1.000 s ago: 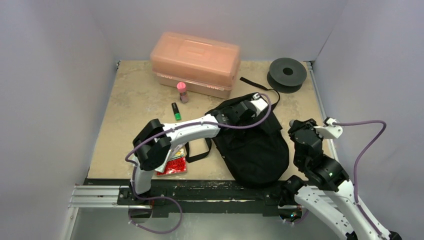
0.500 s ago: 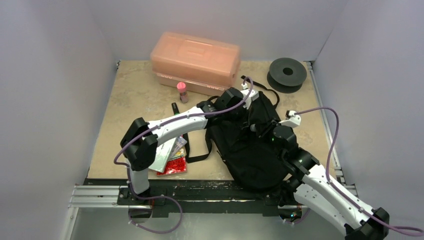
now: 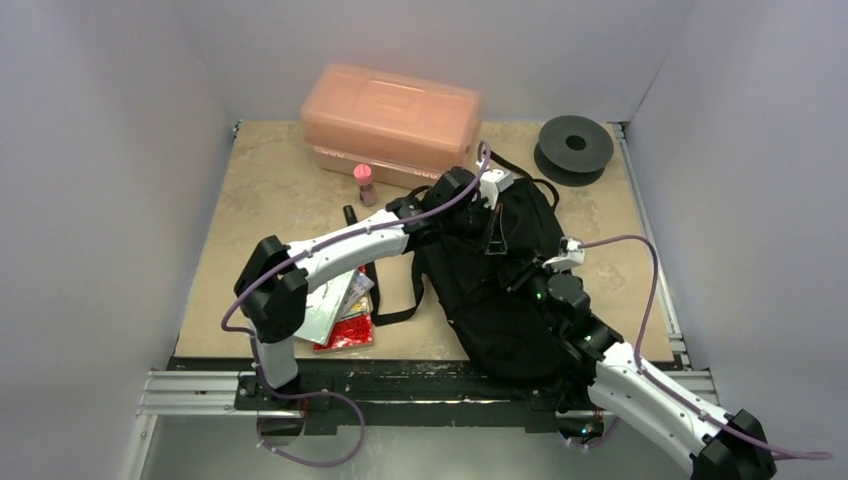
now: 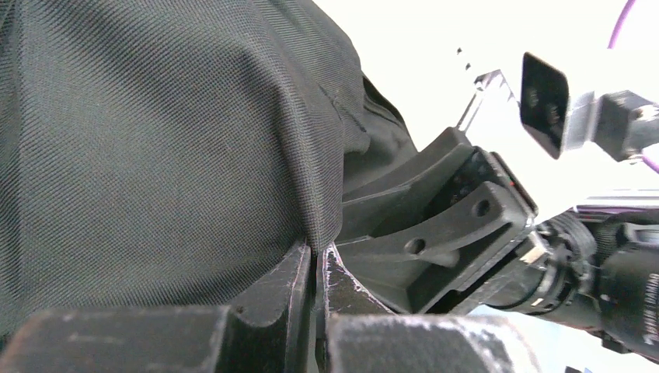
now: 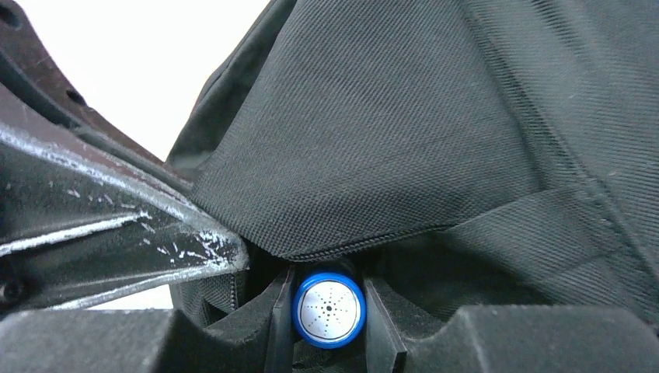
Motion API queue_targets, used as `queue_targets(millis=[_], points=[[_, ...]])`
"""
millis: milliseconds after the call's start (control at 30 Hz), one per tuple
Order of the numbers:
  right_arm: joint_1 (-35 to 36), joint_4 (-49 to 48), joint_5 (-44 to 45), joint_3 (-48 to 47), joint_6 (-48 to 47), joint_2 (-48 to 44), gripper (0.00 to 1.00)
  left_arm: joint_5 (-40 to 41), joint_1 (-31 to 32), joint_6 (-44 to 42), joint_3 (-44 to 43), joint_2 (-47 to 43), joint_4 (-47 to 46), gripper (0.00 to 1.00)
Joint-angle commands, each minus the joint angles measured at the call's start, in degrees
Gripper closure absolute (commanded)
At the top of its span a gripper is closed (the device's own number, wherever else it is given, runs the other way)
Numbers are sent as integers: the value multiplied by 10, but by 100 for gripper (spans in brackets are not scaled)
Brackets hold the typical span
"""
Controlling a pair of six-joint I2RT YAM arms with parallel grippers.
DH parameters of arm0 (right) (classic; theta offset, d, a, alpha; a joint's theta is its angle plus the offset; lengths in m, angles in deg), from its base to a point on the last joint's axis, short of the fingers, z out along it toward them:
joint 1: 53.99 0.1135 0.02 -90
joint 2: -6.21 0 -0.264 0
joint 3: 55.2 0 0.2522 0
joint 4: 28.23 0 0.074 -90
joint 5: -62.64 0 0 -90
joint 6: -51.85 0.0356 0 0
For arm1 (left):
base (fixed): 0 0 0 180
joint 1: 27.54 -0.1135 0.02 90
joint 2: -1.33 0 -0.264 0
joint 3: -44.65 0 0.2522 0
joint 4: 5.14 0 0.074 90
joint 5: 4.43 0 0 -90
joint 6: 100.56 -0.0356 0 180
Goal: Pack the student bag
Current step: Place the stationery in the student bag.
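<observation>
**Q:** Where is the student bag recorded?

**A:** The student bag [image 3: 500, 300] is noted lying on the tan table [image 3: 250, 200], right of centre and toward the near edge, with an arm reaching onto it from each side. One black strap [image 3: 398, 315] is laid out on the table at its left.

**Q:** How is the left gripper entered?

**A:** The left gripper [image 4: 317, 266] is logged at the bag's far end. Its fingers are pressed together with a fold of the bag's black fabric pinched between the tips.

**Q:** And the right gripper?

**A:** The right gripper [image 5: 328, 315] is seen from its wrist camera clamped on a blue-rimmed cylinder [image 5: 329, 308] with a white dotted end face. The cylinder is held just below a stitched hem of the bag. A scuffed finger [image 5: 116, 233] of the left gripper is seen close by on the left of that view. How far the cylinder sits inside the bag cannot be told.

**Q:** What else is noted on the table?

**A:** An orange-pink plastic box [image 3: 390, 112] is recorded at the far edge, with a pink-capped bottle [image 3: 364, 184] upright just in front of it. A black spool [image 3: 573, 147] is noted at the far right. A red packet [image 3: 348, 332] and a silvery packet [image 3: 328, 308] are logged beside the left arm's base, partly covered by the arm.
</observation>
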Motion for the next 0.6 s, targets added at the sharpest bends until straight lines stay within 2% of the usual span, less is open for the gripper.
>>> queue_targets(millis=[0,100,200,267,333,500,567], points=[[0,-141,-31,35,18,10,98,-83,-2,61,-10,-9,-76,100],[-8,-201,-36,58,80,38,98,-91,-3,71,-11,-4,-76,100],[-32,-280,-76,76,160,71,98,-87,-5,69,-11,-3,-63,100],[-49,-289,-94,69,202,105,97,-81,-7,64,-10,-4,-50,100],[-71,-310,-119,65,224,134,98,-76,-9,61,-10,-3,-39,100],[-98,-372,-111,74,226,200,98,-64,-11,48,-16,2,-1,100],[-109,-387,-118,69,230,230,98,-54,-13,44,-16,0,14,87]])
